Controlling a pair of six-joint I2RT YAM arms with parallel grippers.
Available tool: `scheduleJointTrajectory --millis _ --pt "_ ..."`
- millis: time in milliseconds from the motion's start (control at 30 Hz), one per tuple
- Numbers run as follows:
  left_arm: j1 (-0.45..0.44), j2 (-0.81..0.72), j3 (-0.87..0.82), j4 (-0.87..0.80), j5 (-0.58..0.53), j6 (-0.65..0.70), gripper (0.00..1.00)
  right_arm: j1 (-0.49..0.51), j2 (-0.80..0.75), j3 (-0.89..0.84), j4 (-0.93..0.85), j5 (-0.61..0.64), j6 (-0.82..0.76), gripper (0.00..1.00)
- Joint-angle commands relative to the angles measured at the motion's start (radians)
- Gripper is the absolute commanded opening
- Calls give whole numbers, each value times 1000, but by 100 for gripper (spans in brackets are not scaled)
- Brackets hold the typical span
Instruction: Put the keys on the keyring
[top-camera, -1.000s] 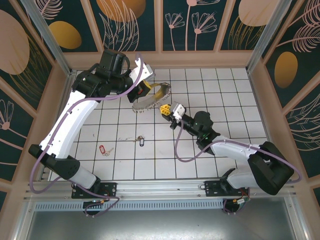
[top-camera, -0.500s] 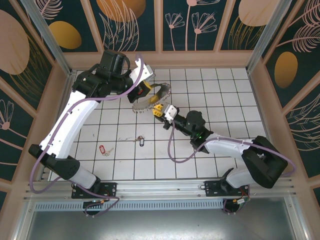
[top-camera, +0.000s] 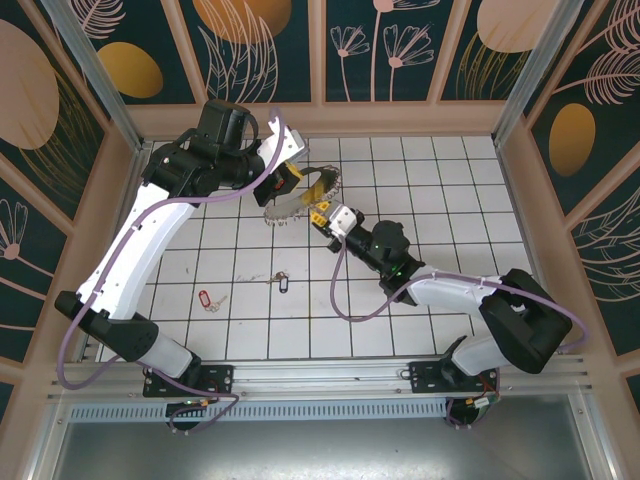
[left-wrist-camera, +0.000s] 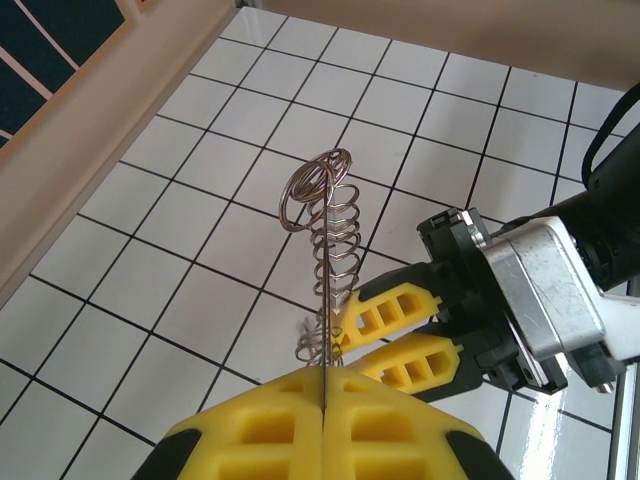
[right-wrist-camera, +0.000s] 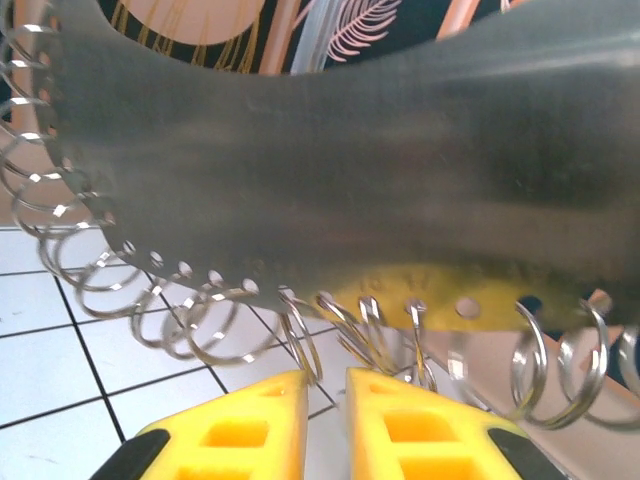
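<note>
Grey flexible band, holes punched along one edge, fringe of small metal split rings: keyring (top-camera: 305, 197). Held up off worktop (top-camera: 460, 190), far-centre, betw. the two grippers. Edge-on in L wrist view as thin line w/ coil of rings rising from fingertips. In R wrist view, dark blurred band across top, rings hanging below.

L gripper (top-camera: 287, 178): yellow fingers (left-wrist-camera: 250, 435) pressed fully together, pinching keyring by its thin edge.

R gripper (top-camera: 322, 212): reaching in from near-right, tips just beside ring fringe. Jaws a narrow slit apart, tile visible thru gap in own wrist view (right-wrist-camera: 327, 385). Rings hang right at the tips; can't tell if any touched. Nothing seen clamped. Also seen from L wrist cam (left-wrist-camera: 352, 338), just beside L fingertips, under the coil.

Blue-tag key (top-camera: 281, 284): flat on worktop, centre, near side of keyring, well apart from it.

Red-tag key (top-camera: 207, 299): flat on worktop, left of blue-tag key, a few tiles off. Neither key on keyring.
</note>
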Motion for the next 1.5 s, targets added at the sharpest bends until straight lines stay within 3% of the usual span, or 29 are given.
scheduleJointTrajectory --millis 0,600,1467 --pt "3 -22 3 28 7 19 0 -7 -32 -16 23 25 -19 18" --pt "2 -19 2 26 3 16 0 -15 -70 -38 44 -46 32 10" --pt "2 -17 -4 22 7 10 0 -14 -25 41 76 -23 42 15"
